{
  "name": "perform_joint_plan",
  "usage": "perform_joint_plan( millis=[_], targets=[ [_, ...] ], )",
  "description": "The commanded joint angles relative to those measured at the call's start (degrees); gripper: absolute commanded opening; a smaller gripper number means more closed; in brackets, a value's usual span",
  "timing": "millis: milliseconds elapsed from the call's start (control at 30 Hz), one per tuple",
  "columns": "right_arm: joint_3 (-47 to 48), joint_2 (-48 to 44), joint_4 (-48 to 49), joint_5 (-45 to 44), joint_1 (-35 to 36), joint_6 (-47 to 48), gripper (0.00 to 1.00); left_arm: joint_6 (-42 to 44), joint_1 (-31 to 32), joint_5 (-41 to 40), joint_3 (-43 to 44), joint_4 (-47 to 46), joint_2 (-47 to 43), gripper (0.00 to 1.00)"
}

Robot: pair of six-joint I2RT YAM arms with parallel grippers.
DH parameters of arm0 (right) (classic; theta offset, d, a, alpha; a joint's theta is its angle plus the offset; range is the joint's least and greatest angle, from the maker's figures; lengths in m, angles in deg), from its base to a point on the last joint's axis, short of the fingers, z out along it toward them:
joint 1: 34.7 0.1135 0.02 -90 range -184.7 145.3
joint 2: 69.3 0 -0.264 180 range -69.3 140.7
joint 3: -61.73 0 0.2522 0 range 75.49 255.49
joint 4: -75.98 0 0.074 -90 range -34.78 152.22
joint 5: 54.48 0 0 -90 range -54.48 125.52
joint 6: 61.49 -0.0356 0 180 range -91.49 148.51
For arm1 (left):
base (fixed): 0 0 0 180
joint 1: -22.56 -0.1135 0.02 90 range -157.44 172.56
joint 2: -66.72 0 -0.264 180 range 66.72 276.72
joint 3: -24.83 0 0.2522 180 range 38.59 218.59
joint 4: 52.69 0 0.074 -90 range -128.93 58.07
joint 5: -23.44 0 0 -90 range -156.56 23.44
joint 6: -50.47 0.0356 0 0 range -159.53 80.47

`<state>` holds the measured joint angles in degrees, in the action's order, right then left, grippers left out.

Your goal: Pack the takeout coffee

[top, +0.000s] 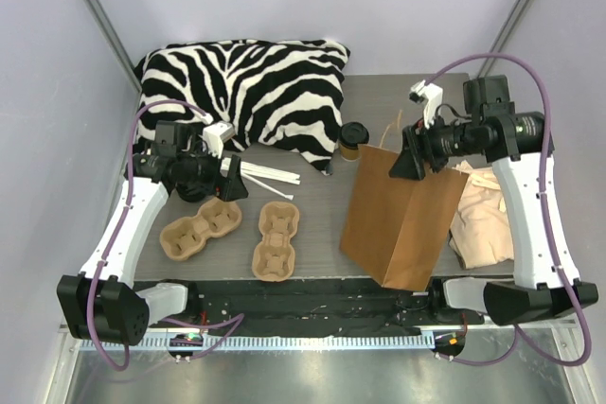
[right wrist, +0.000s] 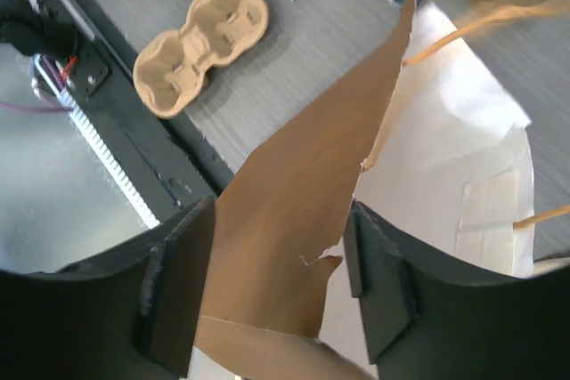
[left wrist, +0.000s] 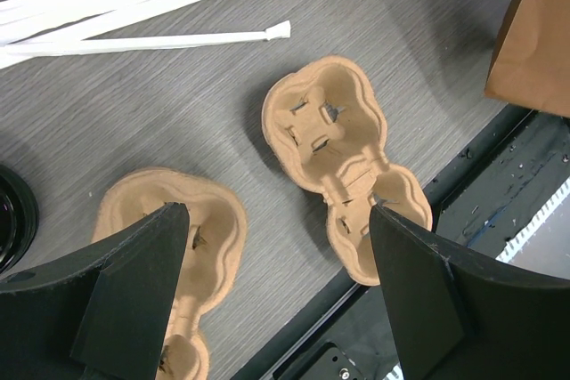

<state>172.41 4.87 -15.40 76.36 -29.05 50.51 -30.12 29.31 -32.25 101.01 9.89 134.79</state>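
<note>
Top view: the takeout coffee (top: pixel 353 139) stands on the bench (top: pixel 322 219) just behind the paper bag (top: pixel 398 219), whose rim meets the right end effector (top: pixel 409 163).
Left wrist: the left end effector (left wrist: pixel 276 220) gapes wide and empty, left of the bag.
Right wrist: the jaws stand parted astride the bag's wall.

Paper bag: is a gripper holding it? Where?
Not held. The right gripper straddles the paper bag at its top edge, jaws apart; the left gripper is empty.
</note>
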Motion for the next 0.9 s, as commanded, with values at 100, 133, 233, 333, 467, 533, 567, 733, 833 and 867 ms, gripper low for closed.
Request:
perform_joint_plan(
  millis=[100, 133, 233, 333, 467, 533, 567, 733, 833, 867],
  targets=[
    [-7.7, -5.0, -7.5, -6.7, 3.9, 2.8, 0.43, -0.4, 0.2, 0.9, 3.3, -1.2, 1.0, 0.87],
    [-7.4, -4.5, -7.6, -6.8, 4.1, 2.7, 0.37, -0.4, 0.1, 0.9, 3.6, -1.3, 1.2, 0.87],
    [-4.8, -3.8, -6.0, -6.3, 4.1, 1.1, 0.01, -0.7, 0.2, 0.8, 3.7, -1.5, 1.3, 0.87],
    [-2.4, -4.8, 0.1, -5.0, 4.1, -3.3, 0.01, -0.9, 0.2, 0.8, 3.9, -1.5, 1.4, 0.87],
    [-5.9, -9.6, 11.5, -5.2, 4.3, -11.6, 0.01, -0.8, 0.2, 0.2, 4.6, -1.4, 1.4, 0.87],
    [-10.1, -11.4, 16.3, -5.9, 4.5, -15.5, 0.01, -0.4, 0.1, -0.1, 4.8, -1.1, 1.4, 0.88],
    [-11.3, -12.5, 17.2, -6.0, 5.1, -16.5, 0.01, -0.4, 0.2, -0.2, 4.9, -1.0, 1.4, 0.88],
    [-18.2, -14.4, 21.2, -8.8, 9.1, -20.8, 0.01, -0.5, 0.1, -0.2, 4.4, -1.2, 1.5, 0.88],
    [-23.0, -16.2, 22.3, -10.3, 12.6, -21.9, 0.19, -0.5, 0.1, -0.2, 4.1, -1.4, 1.4, 0.88],
    [-23.9, -16.5, 22.3, -10.4, 13.4, -23.3, 0.38, -0.5, 0.1, -0.3, 4.0, -1.4, 1.5, 0.88]
  ],
)
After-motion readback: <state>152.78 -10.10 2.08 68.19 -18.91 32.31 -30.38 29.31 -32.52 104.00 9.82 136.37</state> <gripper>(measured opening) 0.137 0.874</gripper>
